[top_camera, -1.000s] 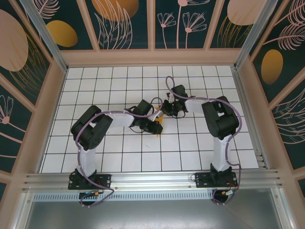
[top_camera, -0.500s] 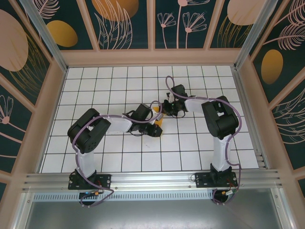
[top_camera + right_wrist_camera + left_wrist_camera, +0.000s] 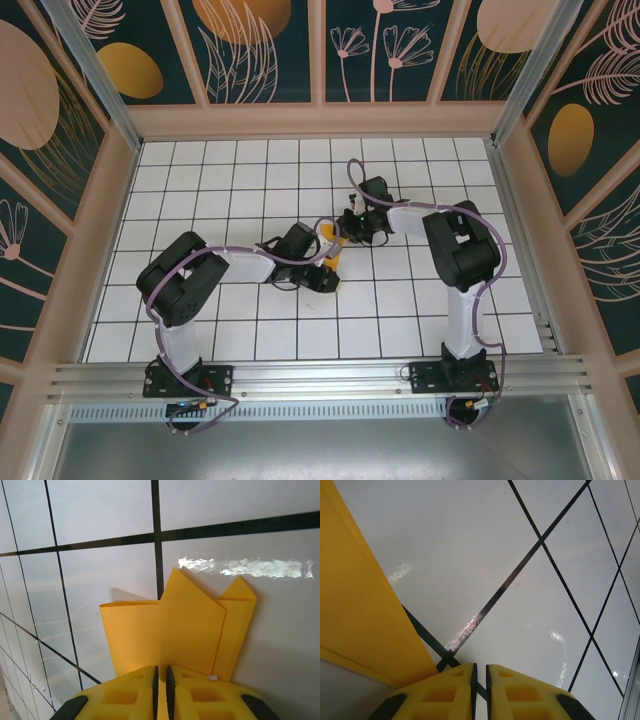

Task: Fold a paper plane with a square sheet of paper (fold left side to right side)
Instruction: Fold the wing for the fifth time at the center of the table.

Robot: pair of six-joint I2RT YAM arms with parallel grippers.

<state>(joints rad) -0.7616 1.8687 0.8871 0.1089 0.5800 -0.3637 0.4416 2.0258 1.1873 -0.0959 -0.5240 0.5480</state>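
Paper sheet (image 3: 175, 630), folded, lies center frame, with the right gripper (image 3: 161, 672) pinched shut on its upper edge. Left gripper (image 3: 480, 672), bottom center, is closed on nothing, just beside the sheet.

Left fingers (image 3: 451, 691) pulled back nearward; paper (image 3: 329, 237) seemingly more exposed.

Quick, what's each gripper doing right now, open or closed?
Left gripper: closed, holding nothing.
Right gripper: closed at the folded paper; grip cannot be told.
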